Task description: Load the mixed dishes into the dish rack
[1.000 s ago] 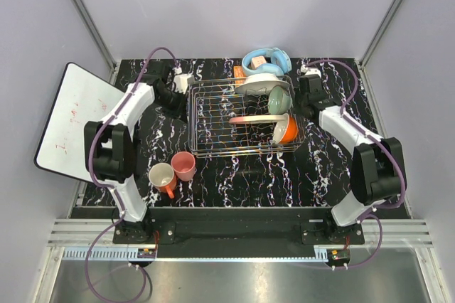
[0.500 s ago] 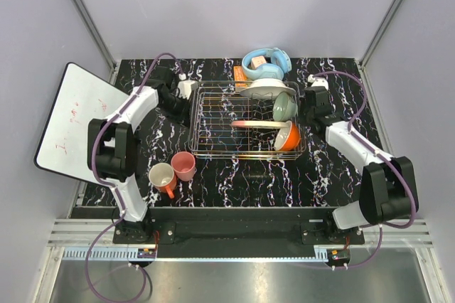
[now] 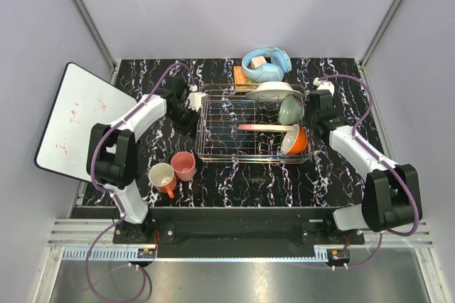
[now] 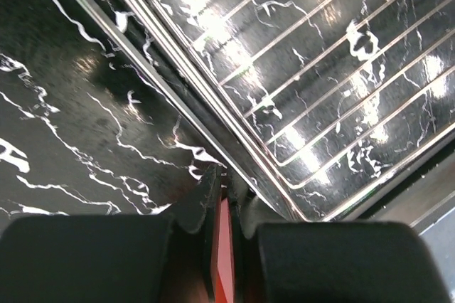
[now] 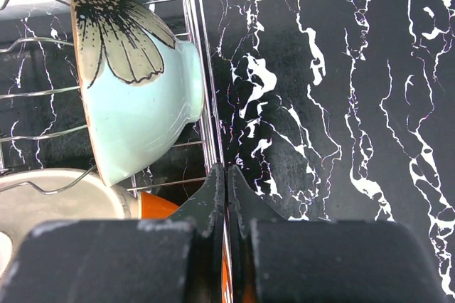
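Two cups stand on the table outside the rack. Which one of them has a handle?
The cream mug, the left one of the pair, has an orange handle. The pink cup beside it shows no handle.

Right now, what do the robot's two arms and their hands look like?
The left arm and right arm have smooth white shells between chunky black joints, each with a thin purple cable looping along it. The left hand and right hand are black, with two blocky fingers tapering to thin tips; the right one's edges show pale scuffs.
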Tool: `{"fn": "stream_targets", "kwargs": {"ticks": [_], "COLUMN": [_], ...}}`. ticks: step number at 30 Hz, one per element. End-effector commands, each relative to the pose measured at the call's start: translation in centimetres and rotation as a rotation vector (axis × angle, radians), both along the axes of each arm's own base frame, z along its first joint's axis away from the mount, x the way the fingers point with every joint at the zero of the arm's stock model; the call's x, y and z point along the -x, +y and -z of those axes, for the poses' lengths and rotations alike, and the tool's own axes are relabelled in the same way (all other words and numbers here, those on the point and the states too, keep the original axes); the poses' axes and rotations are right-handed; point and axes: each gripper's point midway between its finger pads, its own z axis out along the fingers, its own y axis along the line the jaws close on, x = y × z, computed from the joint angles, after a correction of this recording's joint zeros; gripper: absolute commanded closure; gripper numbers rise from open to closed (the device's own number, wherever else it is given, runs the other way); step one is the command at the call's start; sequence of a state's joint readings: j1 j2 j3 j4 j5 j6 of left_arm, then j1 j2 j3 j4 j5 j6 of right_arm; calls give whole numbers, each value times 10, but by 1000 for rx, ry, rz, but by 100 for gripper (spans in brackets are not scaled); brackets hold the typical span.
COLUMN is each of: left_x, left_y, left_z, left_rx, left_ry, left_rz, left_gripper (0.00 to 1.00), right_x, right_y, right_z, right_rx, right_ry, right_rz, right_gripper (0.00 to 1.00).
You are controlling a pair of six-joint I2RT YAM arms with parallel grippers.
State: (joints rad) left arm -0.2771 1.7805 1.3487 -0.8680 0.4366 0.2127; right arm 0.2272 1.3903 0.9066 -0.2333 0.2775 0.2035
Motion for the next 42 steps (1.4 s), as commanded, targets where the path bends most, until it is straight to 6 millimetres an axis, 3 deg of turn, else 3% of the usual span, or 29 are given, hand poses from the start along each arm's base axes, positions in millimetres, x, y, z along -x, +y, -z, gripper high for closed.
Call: {"fn": "stream_targets", "kwargs": {"ticks": [1, 6, 7, 9, 12, 17, 18, 19, 20, 23, 27, 32, 42], "left_x": [8, 11, 10, 6, -1, 2, 5, 9, 14, 31, 53, 69, 72], "left_y": [-23, -19, -14, -8, 5, 26, 28, 33, 35, 41, 47, 52, 51], "left_z": [-25, -28, -28, -33, -47, -73, -75, -77, -77, -80, -73, -49, -36], "left_rx": [83, 54, 25, -4, -31, -78, -82, -95, -100, -106, -111, -132, -126], "left_ry": [-64, -83, -93, -119, -160, -224, -225, -226, -226, -237, -221, -144, -115], "left_rz": [66, 82, 75, 81, 64, 58, 61, 57, 69, 99, 132, 144, 153], "left_gripper": [90, 90, 89, 88, 86, 76, 74, 55, 46, 37, 36, 49, 53], "right_x": [5, 9, 10, 12, 14, 17, 19, 20, 21, 29, 35, 38, 47], "right_y": [2, -2, -3, -5, -12, -20, -21, -22, -25, -29, -30, -24, -21], "right_z": [-11, -21, -23, -31, -43, -65, -71, -74, -79, -106, -128, -146, -141], "right_rx": [-12, -6, -6, -3, 9, 26, 25, 26, 34, 25, 7, -31, -62], "right_ry": [-9, -37, -40, -61, -99, -160, -178, -189, -202, -280, -342, -384, -376], "right_rz": [2, 14, 15, 29, 51, 81, 84, 87, 96, 107, 100, 77, 69], "right_gripper": [98, 87, 77, 68, 52, 42, 41, 41, 41, 41, 42, 46, 51]}}
